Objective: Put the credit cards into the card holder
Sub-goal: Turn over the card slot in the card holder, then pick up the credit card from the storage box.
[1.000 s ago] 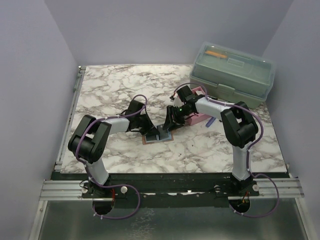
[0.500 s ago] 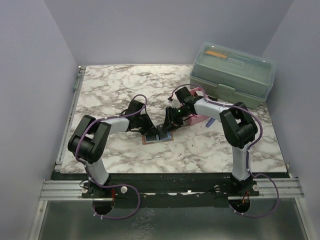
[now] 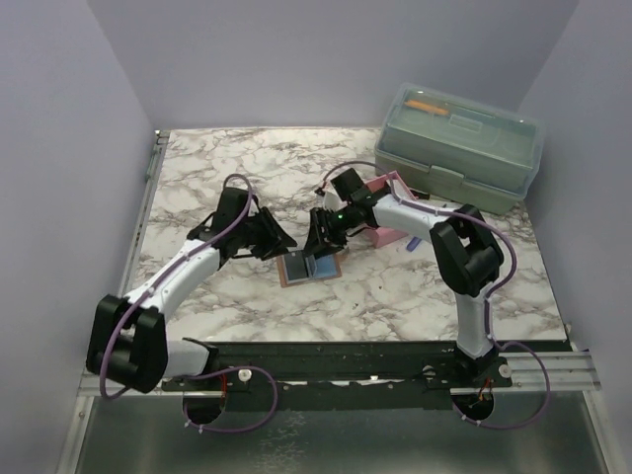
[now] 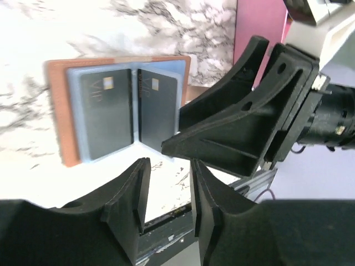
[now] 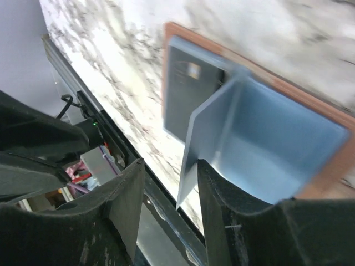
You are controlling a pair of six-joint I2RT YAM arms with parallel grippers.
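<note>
The marbled surface runs out ahead of me, walled in pale violet, with a grey-green toolbox well beyond my right hand. From above, both sets of my fingertips are dark shapes against dark arms, hard to separate. My right forearm covers most of the pink tray, and parts of it show on both sides of that forearm.

The card holder lies open and flat between my two hands, just on the near side of my fingertips. Two dark credit cards sit side by side in its bluish pockets, and their print is too dim to read.

My left hand hovers by the holder's far left corner. Its fingers are a narrow gap apart and hold nothing.

My right hand's fingers are parted slightly. One clear blue sleeve leaf stands up on edge, and its corner reaches into the gap between them. I cannot tell whether either finger presses on it.
</note>
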